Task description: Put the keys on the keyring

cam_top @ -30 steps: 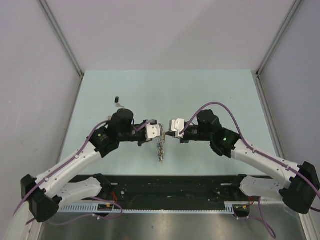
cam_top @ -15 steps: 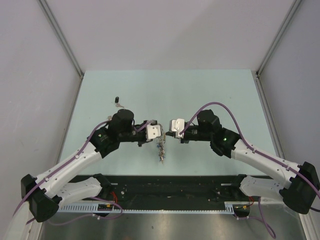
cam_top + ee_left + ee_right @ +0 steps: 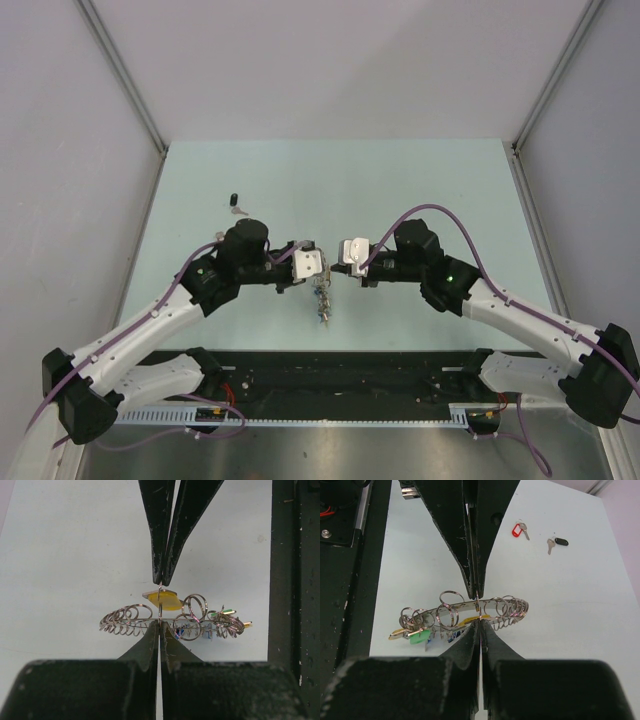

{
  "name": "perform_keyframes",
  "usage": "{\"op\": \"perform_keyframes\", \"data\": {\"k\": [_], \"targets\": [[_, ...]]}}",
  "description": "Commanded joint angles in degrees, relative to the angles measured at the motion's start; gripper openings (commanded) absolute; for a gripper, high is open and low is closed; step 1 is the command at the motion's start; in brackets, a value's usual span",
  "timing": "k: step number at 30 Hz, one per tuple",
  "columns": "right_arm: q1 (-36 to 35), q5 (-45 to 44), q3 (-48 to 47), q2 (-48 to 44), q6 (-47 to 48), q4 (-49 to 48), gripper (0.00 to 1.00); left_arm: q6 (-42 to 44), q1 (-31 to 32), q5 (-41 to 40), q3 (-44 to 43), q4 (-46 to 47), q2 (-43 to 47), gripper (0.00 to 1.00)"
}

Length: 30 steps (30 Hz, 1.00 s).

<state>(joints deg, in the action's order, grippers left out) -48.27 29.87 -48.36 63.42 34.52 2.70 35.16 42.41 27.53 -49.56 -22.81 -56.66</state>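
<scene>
"Left wrist view: where do we have the keyring (image 3: 170,622)?"

"Edge-on between our two sets of fingers, apparently held clear of the table (image 3: 60,540), its rim crowded with small split rings (image 3: 195,607). Our left gripper (image 3: 159,625) is pinched tight on the rim from 6 o'clock. The right gripper (image 3: 161,582) comes in from 12, also closed, on a thin wire that seems to be the loop of the yellow key (image 3: 167,601)."

"So which step are we in?"

"Threading the yellow key, we judge. We cannot tell whether its loop has caught the rim yet, because the wire is too fine."

"And the others?"

"In the right wrist view the red key (image 3: 520,531) and the black key (image 3: 556,543) lie side by side on the table, at about 1 o'clock from the keyring and well apart from it."

"What does the next move call for?"

"We hold the left clamp steady, work the loop along the rim with the right, and release only once the key hangs by itself. Then we fetch red and black."
</scene>
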Motion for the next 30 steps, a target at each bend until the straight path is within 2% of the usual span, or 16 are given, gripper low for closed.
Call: {"op": "perform_keyframes", "data": {"k": [1,30], "targets": [[-0.24,0.46,-2.00,-0.23,0.02,-2.17,0.00,1.49,0.39,0.86,-0.36,3.74,1.64,0.00],[-0.16,-0.77,-2.44,-0.40,-0.42,-1.21,0.00,1.23,0.39,-0.37,0.08,4.61,2.43,0.01]]}}
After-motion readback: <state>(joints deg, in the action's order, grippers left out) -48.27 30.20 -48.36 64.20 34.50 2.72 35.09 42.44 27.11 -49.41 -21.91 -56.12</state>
